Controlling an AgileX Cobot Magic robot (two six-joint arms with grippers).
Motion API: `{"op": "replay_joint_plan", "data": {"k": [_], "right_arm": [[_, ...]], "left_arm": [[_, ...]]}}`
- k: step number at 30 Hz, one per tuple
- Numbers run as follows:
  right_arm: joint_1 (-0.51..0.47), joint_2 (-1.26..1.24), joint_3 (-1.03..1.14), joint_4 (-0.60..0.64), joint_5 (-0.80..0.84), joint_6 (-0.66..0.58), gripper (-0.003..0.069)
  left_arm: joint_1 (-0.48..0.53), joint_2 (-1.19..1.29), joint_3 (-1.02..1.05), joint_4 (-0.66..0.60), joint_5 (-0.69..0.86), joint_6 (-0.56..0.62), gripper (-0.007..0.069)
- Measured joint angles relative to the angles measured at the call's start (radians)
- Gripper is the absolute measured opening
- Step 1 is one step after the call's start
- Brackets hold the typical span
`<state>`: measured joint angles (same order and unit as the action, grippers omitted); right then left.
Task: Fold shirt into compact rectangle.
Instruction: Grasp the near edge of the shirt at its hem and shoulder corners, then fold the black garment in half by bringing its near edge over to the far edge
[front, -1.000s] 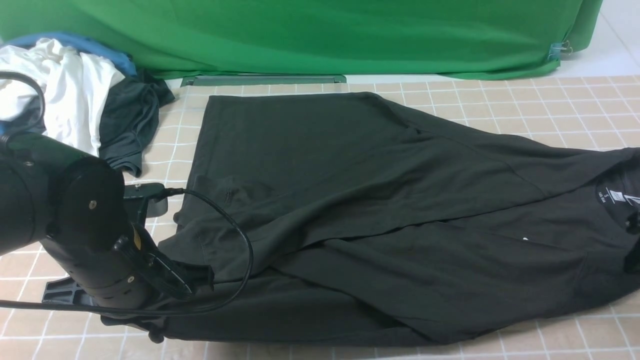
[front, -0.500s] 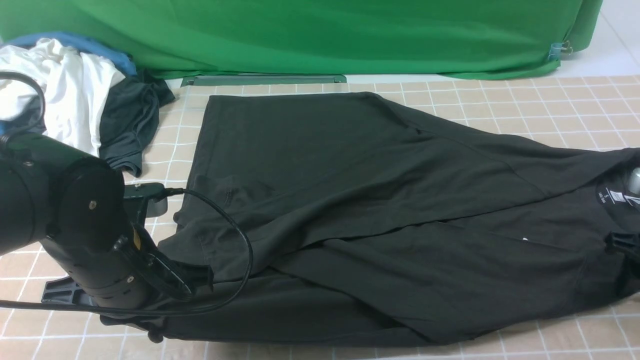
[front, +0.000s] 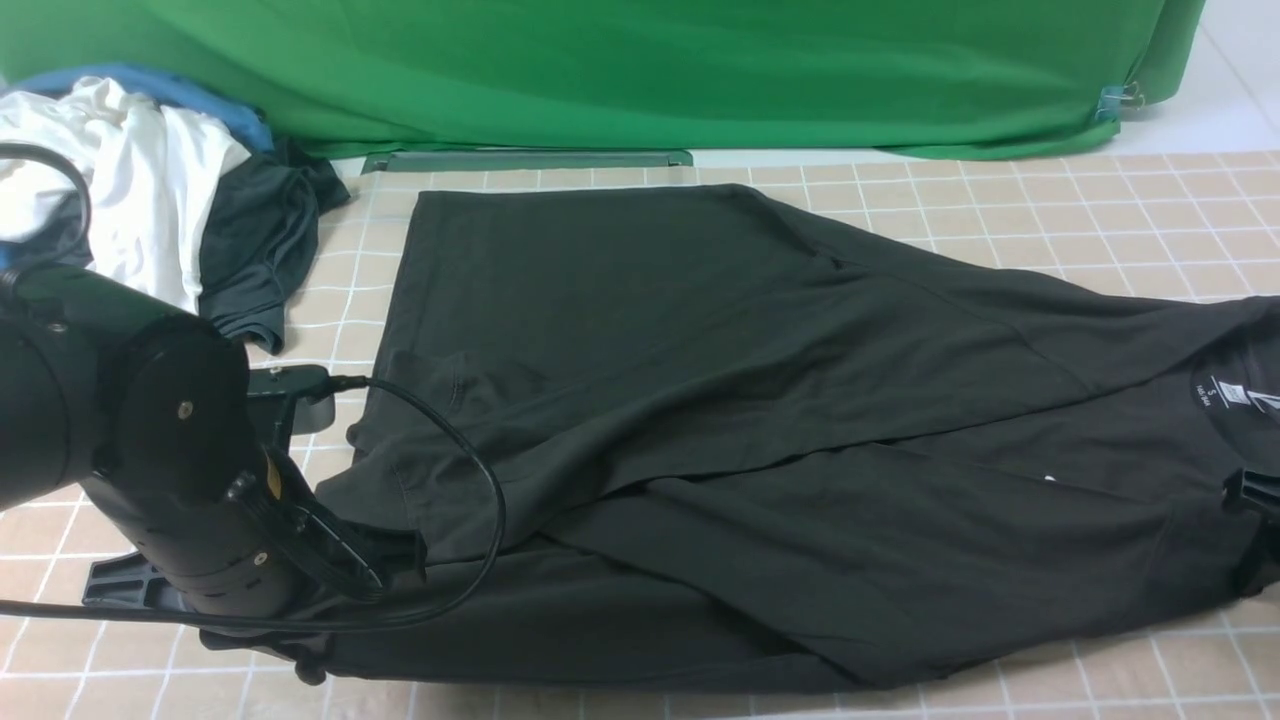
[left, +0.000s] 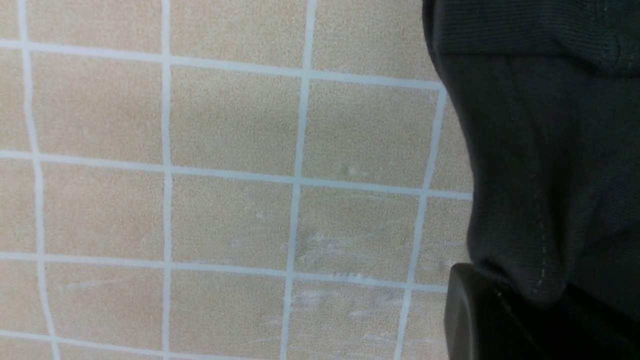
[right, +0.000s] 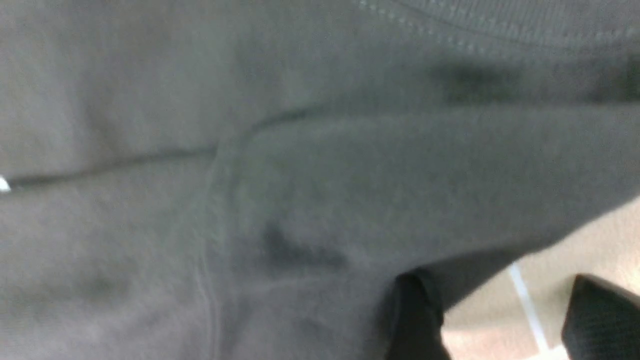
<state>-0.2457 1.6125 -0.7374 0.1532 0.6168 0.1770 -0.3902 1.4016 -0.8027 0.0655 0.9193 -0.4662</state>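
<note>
The left gripper (front: 398, 556) has its jaws pressed together, pinching the hem corner of the black shirt (front: 760, 400). The right gripper (right: 502, 305) has its jaws spread, with one finger at the shirt's edge near the collar. The shirt lies partly folded lengthwise on the tiled table (front: 1100, 200).

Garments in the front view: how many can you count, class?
4: black shirt spread in the middle; white garment, blue garment and dark grey-green garment heaped far left. More may lie hidden there.
</note>
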Motion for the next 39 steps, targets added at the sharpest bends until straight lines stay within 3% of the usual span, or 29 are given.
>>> {"op": "replay_joint_plan", "data": {"k": [13,16,19,20,21,24,34,39], "right_arm": [[0.000,0.001,0.011,0.076,-0.119,0.000,0.0411],[0.014,0.001,0.027,0.083,-0.158,0.000,0.0325],[0.034,0.002,0.043,0.084,-0.200,0.000,0.0198],[0.045,0.002,0.046,0.084,-0.212,0.000,0.0108],[0.049,0.002,0.046,0.086,-0.213,-0.001,0.0074],[0.049,-0.006,0.047,0.079,-0.203,-0.012,0.0054],[-0.057,-0.197,0.058,-0.163,0.203,0.044,0.0052],[-0.101,-0.287,0.061,-0.187,0.251,0.076,0.0052]], "left_arm": [[0.000,0.000,0.000,0.000,0.000,0.000,0.0030],[0.000,0.000,0.000,0.000,0.000,0.000,0.0030],[0.000,0.000,0.000,0.000,0.000,0.000,0.0030],[0.000,0.000,0.000,0.000,0.000,0.000,0.0030],[0.000,0.000,0.000,0.000,0.001,0.000,0.0030],[0.000,-0.005,0.000,0.001,0.012,0.004,0.0030],[0.000,-0.100,-0.001,-0.017,0.150,0.031,0.0030],[-0.004,-0.108,-0.010,-0.026,0.120,0.055,0.0030]]}}
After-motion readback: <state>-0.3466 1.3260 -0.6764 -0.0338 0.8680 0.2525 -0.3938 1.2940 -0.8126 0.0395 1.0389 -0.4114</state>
